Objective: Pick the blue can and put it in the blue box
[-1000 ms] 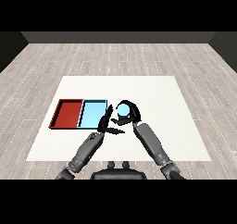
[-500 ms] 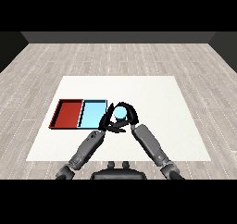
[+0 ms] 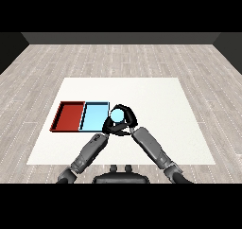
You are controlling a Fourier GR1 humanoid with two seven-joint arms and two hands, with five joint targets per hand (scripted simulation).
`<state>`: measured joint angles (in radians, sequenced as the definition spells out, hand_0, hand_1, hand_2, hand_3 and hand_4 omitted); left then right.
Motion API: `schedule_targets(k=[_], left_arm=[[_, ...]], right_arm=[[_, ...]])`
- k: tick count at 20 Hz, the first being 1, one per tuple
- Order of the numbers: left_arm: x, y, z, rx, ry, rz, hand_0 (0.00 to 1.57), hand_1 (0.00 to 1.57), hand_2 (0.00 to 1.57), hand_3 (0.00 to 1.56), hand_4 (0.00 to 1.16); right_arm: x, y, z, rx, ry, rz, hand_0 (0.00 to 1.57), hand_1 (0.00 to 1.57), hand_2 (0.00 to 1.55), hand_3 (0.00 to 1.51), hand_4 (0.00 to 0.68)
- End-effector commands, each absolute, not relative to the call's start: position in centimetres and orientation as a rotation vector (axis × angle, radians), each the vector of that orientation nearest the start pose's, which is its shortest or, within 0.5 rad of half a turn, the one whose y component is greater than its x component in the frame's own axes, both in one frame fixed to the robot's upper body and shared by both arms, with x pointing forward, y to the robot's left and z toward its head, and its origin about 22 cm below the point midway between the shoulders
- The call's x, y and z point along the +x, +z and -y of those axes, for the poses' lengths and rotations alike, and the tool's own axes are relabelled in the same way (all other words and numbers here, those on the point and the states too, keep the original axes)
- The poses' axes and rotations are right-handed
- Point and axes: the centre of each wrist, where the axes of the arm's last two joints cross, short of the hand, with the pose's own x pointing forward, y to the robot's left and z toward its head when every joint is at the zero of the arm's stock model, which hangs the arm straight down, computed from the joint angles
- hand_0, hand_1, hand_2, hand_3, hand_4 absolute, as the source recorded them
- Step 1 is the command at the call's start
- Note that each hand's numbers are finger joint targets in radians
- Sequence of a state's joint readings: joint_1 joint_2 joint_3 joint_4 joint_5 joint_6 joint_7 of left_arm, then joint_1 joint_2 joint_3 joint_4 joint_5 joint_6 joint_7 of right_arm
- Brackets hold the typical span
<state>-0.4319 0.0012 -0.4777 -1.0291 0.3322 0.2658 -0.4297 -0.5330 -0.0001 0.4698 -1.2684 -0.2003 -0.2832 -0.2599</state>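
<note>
Right at the middle of the surface [image 3: 156, 95] in your head view, the right hand [image 3: 126, 115] has its fingers [image 3: 133, 114] curled round the blue can [image 3: 117, 114], just beside the blue tray [image 3: 94, 116] at its right edge. Your left hand [image 3: 109, 126] sits tucked under it, mostly hidden, so you can't tell what its fingers are doing. Both forearms angle in from the lower corners and meet there. Next to the blue tray on its left lies the red tray [image 3: 69, 116], touching. You've got loads of bare white room to the right and beyond. All you see of the can is a pale blue round top.
</note>
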Motion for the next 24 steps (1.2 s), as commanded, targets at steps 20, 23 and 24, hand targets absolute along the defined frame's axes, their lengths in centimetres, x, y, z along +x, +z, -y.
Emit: schedule_targets(k=[20,23,24], left_arm=[[30.1,-2.5,-7.1,-0.023,-0.191,1.796,0.73,0.73,0.82,0.64,0.67],[31.8,-1.5,-8.4,-0.006,-0.2,1.827,0.63,0.63,0.73,0.51,0.66],[30.3,-1.9,-7.2,-0.031,-0.204,1.804,0.83,0.83,0.88,0.74,0.67]], right_arm=[[30.4,6.7,2.4,0.466,0.318,1.916,1.44,1.44,1.45,1.39,0.6],[29.4,4.6,3.8,0.446,0.3,1.909,1.43,1.43,1.45,1.39,0.593],[30.3,4.9,4.1,0.451,0.305,1.904,1.43,1.43,1.45,1.39,0.588]])
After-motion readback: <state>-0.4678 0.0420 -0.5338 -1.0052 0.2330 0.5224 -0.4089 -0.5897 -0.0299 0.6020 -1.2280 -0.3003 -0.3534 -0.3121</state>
